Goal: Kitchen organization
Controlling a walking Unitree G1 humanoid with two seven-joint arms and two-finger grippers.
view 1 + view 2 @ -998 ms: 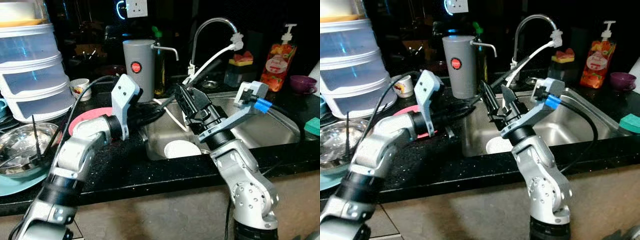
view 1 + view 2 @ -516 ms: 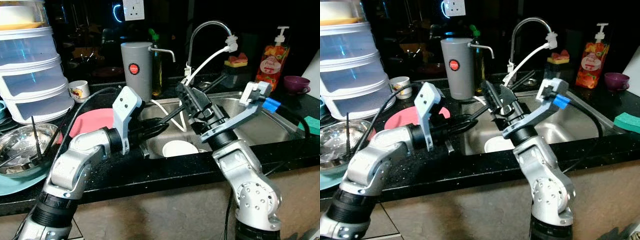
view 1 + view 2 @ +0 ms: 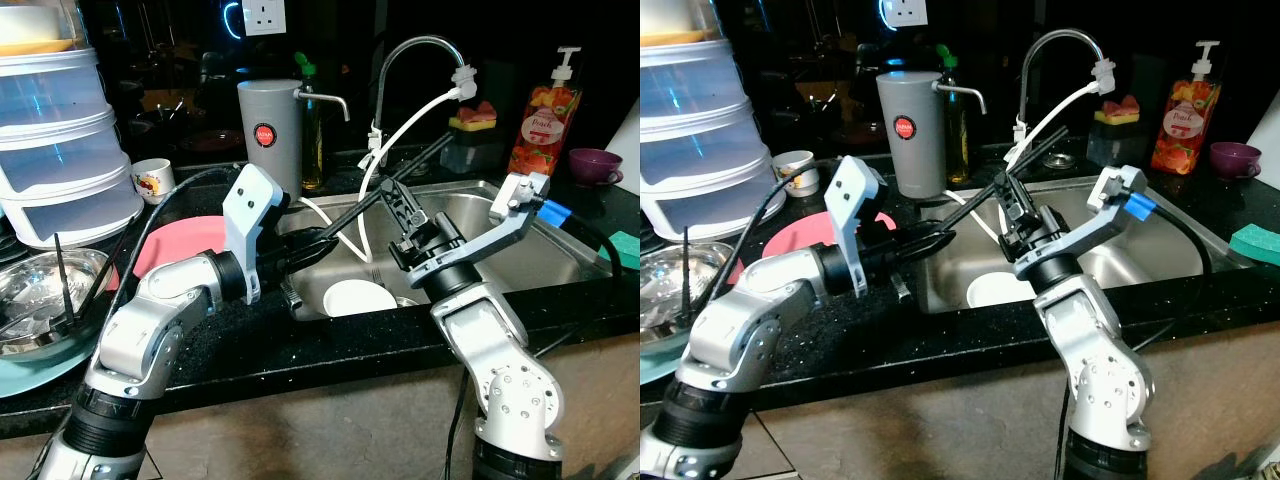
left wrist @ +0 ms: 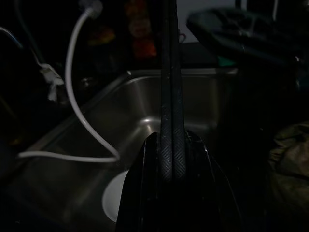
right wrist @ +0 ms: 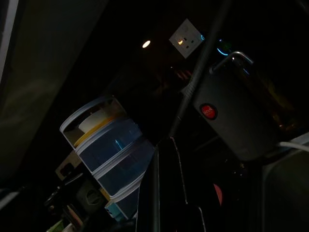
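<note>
left hand (image 3: 385,195): my fingers pressed together, stretched over the sink (image 3: 540,255), frame centre
right hand (image 3: 395,205): mine, above sink; finger state unclear
white plate (image 3: 362,297): sink bottom, lower centre
pink plate (image 3: 185,245): desk (image 3: 330,345), left

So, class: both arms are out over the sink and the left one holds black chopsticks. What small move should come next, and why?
Probably keep the left gripper shut on the black chopsticks and move them clear of the right gripper. Its fingers are pressed together with a pair of black chopsticks between them, and the plate lies just below. The right gripper points up, away from the plate.
</note>
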